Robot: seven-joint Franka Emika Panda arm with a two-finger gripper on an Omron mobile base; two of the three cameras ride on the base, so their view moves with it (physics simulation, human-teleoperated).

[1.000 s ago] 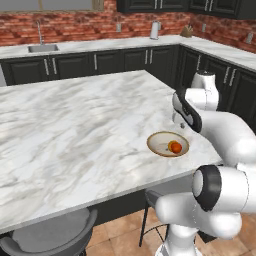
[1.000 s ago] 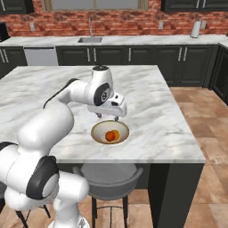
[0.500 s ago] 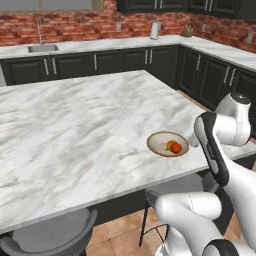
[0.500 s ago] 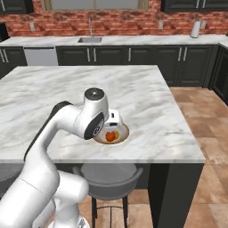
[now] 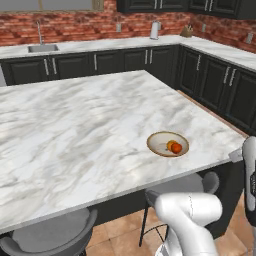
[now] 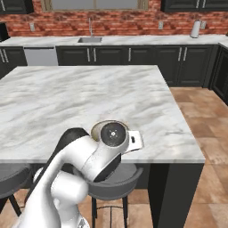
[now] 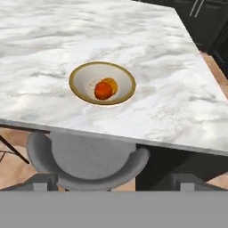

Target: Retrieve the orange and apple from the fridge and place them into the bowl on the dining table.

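Observation:
The bowl [image 7: 82,75] stands on the dining table [image 7: 169,102] near its front edge, above a stool. Inside lie the apple [image 7: 103,91] and, touching it on the far side, the orange [image 7: 112,83]. The left base view has the bowl [image 5: 159,142] near the table's right corner, holding the orange [image 5: 171,144] and the apple [image 5: 177,148]. My gripper [image 7: 113,185] is open and holds nothing. It hangs back from the table edge, above the stool and looking down at the bowl, well apart from it. The fridge is out of view.
A grey round stool [image 7: 84,162] sits tucked under the table edge right below the bowl, and another stool [image 5: 45,237] stands further left. Dark-cabinet counters with a sink [image 6: 90,39] run along the brick back wall. Open tiled floor [image 6: 205,133] lies right of the table.
The arm has drawn back from over the bowl toward the base, off the table edge. The orange and apple stay in the bowl. The jaws have stayed wide apart.

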